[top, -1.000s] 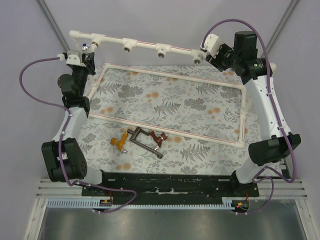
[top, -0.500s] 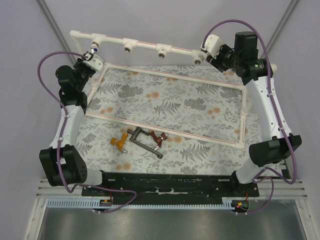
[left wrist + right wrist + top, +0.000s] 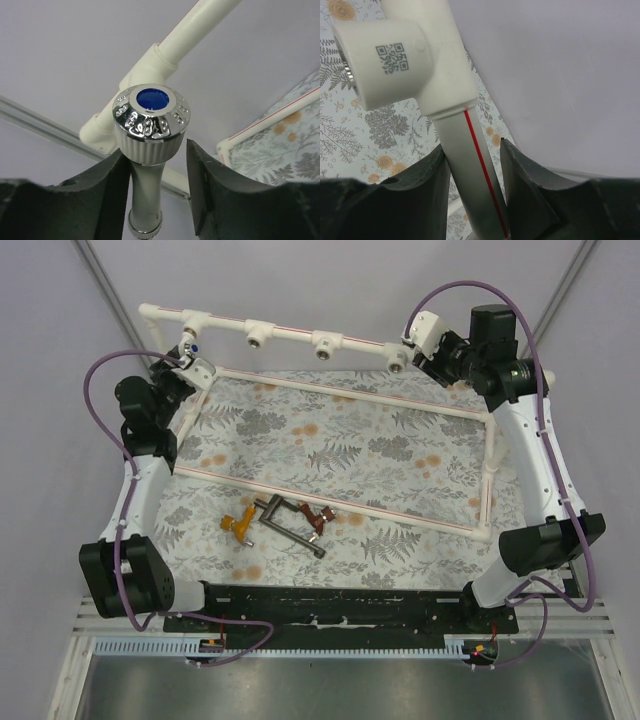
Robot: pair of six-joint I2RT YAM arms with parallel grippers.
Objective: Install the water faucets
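White faucet (image 3: 150,120) stands at the left-end socket of the pipe rail (image 3: 290,333), knob end toward my left gripper (image 3: 157,150), whose jaws flank it loosely, a sliver apart. My right gripper (image 3: 472,145) clamps the rail's right end. The orange-yellow faucet (image 3: 238,525), dark grey faucet (image 3: 288,522) and red-brown faucet (image 3: 318,519) lie well in front of the rail, nearer my left arm.

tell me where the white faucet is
Top view: the white faucet sits far left, at the leftmost tee of the pipe rail; the left wrist view shows it between the fingers of the left gripper.
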